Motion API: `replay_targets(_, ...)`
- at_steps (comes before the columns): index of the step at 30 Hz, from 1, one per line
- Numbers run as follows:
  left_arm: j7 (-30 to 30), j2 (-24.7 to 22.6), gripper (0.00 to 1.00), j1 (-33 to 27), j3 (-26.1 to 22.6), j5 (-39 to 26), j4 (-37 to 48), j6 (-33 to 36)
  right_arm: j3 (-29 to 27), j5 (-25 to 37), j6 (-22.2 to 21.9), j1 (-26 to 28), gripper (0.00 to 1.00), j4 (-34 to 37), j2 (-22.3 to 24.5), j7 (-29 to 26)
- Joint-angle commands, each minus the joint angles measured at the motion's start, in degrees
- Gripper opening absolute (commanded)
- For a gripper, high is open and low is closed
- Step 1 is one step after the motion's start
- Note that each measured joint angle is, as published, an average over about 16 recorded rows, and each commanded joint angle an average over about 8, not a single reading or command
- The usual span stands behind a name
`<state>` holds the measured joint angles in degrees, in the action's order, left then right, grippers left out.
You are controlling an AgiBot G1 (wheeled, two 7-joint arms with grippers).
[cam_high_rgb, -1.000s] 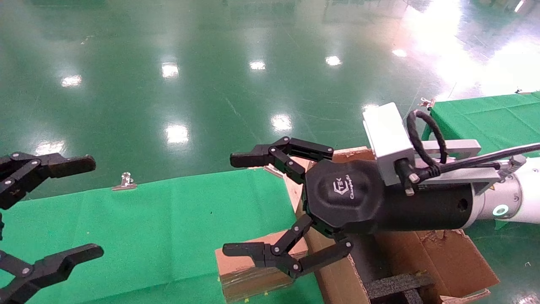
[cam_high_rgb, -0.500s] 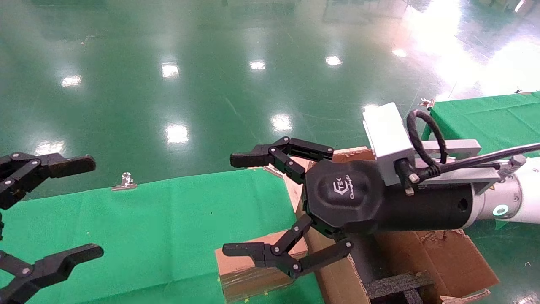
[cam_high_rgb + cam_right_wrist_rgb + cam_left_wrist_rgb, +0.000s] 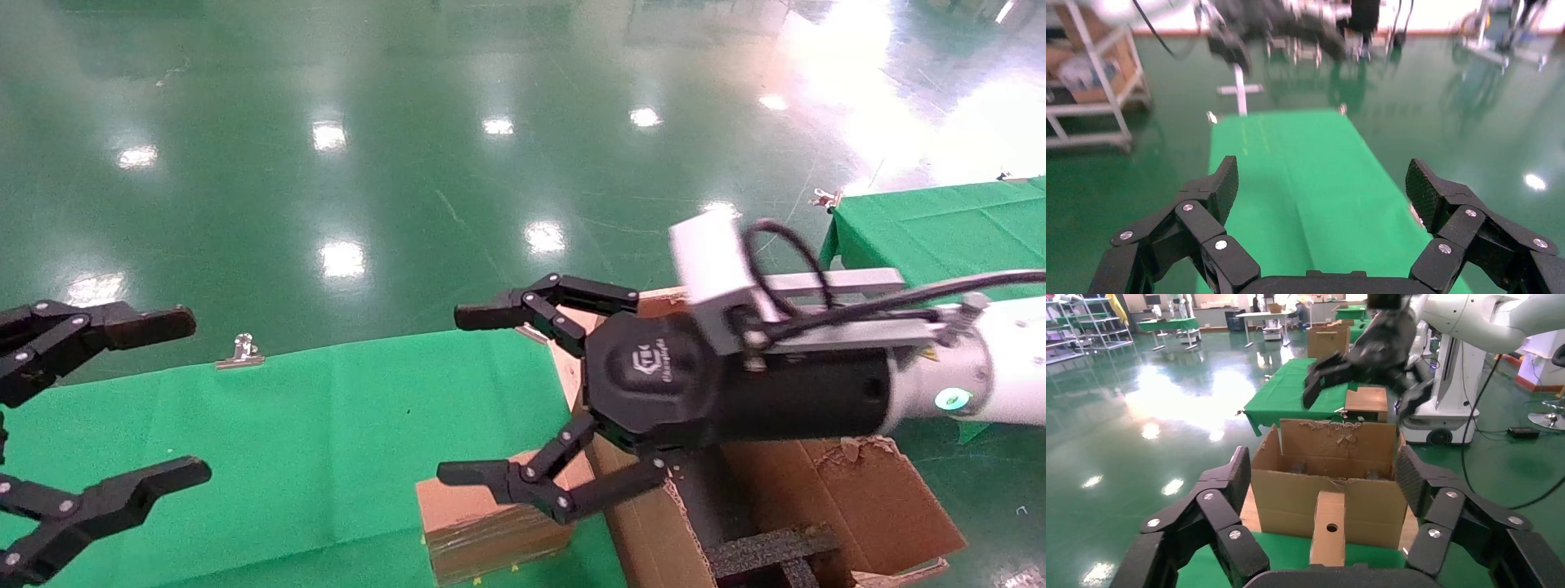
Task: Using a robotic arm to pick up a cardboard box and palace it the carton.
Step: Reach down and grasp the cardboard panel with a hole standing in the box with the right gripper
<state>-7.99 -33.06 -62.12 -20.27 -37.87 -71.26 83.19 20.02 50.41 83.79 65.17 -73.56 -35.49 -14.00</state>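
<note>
The small brown cardboard box [image 3: 470, 513] with shiny taped sides lies on the green table by the carton's left wall. In the left wrist view the box [image 3: 1329, 530] shows its round hole. The large carton [image 3: 866, 498] with torn flaps stands at the table's right end and also shows in the left wrist view [image 3: 1291, 496]. The white robotic arm's right gripper [image 3: 462, 394] is open and empty, hovering above the box with its fingers pointing left. In its own wrist view the right gripper [image 3: 1322, 180] sees green cloth and the floor and shelving beyond. My left gripper [image 3: 188, 394] is open at the left edge, facing the box [image 3: 1322, 478].
Black foam inserts [image 3: 768, 547] sit inside the carton. The green cloth table [image 3: 327, 425] has a metal clip [image 3: 239, 351] on its far edge. A second green table [image 3: 940, 220] stands at the right. Glossy green floor lies beyond.
The right arm has shifted a little to the left and its wrist has rolled, moving the camera block left. The left gripper has closed slightly. The box has not moved.
</note>
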Motion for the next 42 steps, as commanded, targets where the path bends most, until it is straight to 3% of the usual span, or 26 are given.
replay_targets(1,0.0,0.0,0.0,0.0,0.0,0.0,0.0,0.0,1.0,2.4,-0.6,1.0,1.0,-0.2,0.0,-1.0)
replay_targets(10,0.0,0.0,0.0,0.0,0.0,0.0,0.0,0.0,9.2,19.3,-0.4,8.9,1.0,1.8,-5.1,-4.4)
replay_targets(19,0.0,0.0,0.0,0.0,0.0,0.0,0.0,0.0,15.8,30.8,2.9,15.4,1.0,4.8,-11.4,-3.5)
replay_targets(33,0.0,0.0,0.0,0.0,0.0,0.0,0.0,0.0,24.4,41.5,6.0,22.1,1.0,6.7,-17.2,-1.1)
replay_targets(42,0.0,0.0,0.0,0.0,0.0,0.0,0.0,0.0,28.1,44.1,5.6,23.8,1.0,5.1,-17.9,-0.9)
